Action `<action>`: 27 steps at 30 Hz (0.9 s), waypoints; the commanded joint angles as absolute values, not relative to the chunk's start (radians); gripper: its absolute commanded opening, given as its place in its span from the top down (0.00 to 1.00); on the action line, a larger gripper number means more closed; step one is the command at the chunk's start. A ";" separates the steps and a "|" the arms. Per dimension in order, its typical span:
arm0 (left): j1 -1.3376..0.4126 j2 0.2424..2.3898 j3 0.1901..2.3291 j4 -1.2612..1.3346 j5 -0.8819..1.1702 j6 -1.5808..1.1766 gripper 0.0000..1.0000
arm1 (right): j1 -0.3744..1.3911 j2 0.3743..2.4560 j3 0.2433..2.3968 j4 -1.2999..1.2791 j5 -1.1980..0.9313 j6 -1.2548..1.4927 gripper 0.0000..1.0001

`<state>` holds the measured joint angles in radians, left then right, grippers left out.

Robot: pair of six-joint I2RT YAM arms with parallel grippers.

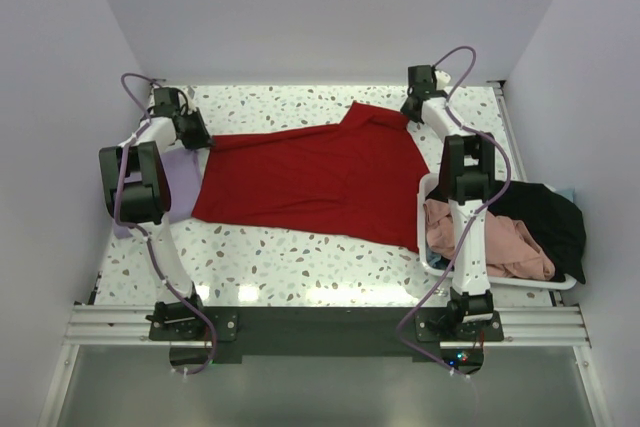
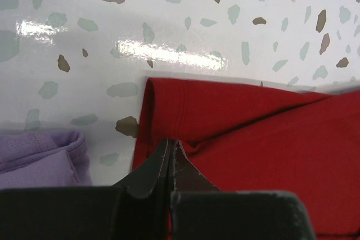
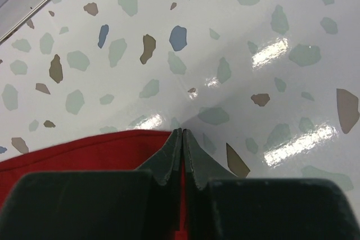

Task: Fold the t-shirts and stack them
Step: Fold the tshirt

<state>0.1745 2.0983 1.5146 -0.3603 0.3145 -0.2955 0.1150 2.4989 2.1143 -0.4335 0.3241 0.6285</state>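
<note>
Speckled white table (image 1: 300,267) carries the red shirt (image 1: 320,177) spread flat across its middle. Its left edge is pinched in the closed left gripper (image 2: 171,145), near the lavender shirt (image 2: 39,158), and its far right corner in the closed right gripper (image 3: 181,136). At the right, a pink shirt (image 1: 505,247) and a black shirt (image 1: 545,217) lie in the basket (image 1: 428,265).

**Top view.** Your left arm (image 1: 135,182) covers most of the lavender shirt (image 1: 182,179). Your right arm (image 1: 470,212) crosses the basket (image 1: 520,282) and hides part of the pink shirt (image 1: 515,247). The black shirt (image 1: 548,215) covers the basket's right rim. A pale blue patch (image 1: 568,193) beside it is too small to name.

**Left wrist view.** The left gripper (image 2: 171,142) body blocks the lower part of the red shirt (image 2: 253,139), which also runs off the right edge. The left edge cuts the lavender shirt.

**Right wrist view.** The right gripper (image 3: 183,133) body hides much of the red shirt, which the left edge also cuts.
</note>
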 commanded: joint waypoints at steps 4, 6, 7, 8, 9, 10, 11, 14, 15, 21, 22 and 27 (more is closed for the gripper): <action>0.169 2.114 1.557 -0.345 0.336 -0.293 1.00 | 0.132 2.496 2.106 -0.531 0.307 0.598 1.00; 0.169 2.117 1.559 -0.345 0.339 -0.296 1.00 | 0.132 2.493 2.121 -0.538 0.301 0.585 1.00; 0.169 2.118 1.563 -0.345 0.344 -0.298 1.00 | 0.132 2.484 2.125 -0.540 0.302 0.583 1.00; 0.167 2.117 1.563 -0.344 0.347 -0.299 1.00 | 0.130 2.473 2.125 -0.535 0.299 0.584 1.00; 0.167 2.117 1.563 -0.344 0.347 -0.301 1.00 | 0.132 2.459 2.118 -0.529 0.299 0.589 1.00; 0.167 2.112 1.563 -0.342 0.347 -0.299 1.00 | 0.130 2.444 2.109 -0.519 0.295 0.595 1.00; 0.166 2.109 1.563 -0.342 0.347 -0.301 1.00 | 0.130 2.409 2.088 -0.497 0.293 0.604 1.00; 0.166 2.102 1.562 -0.341 0.351 -0.301 1.00 | 0.130 2.341 2.051 -0.465 0.290 0.618 1.00; 0.166 2.099 1.559 -0.341 0.351 -0.301 1.00 | 0.132 2.326 2.043 -0.460 0.285 0.618 1.00; 0.164 2.083 1.539 -0.333 0.353 -0.302 1.00 | 0.132 2.240 1.964 -0.430 0.255 0.611 1.00; 0.164 2.080 1.537 -0.333 0.353 -0.301 1.00 | 0.132 2.227 1.947 -0.428 0.249 0.609 1.00; 0.164 2.068 1.534 -0.334 0.350 -0.305 1.00 | 0.132 2.152 1.835 -0.388 0.224 0.609 1.00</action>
<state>0.1677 2.1155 1.5238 -0.3592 0.3340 -0.2958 0.1291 2.2307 1.8820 -0.4332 0.2466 0.6094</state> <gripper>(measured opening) 0.014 0.008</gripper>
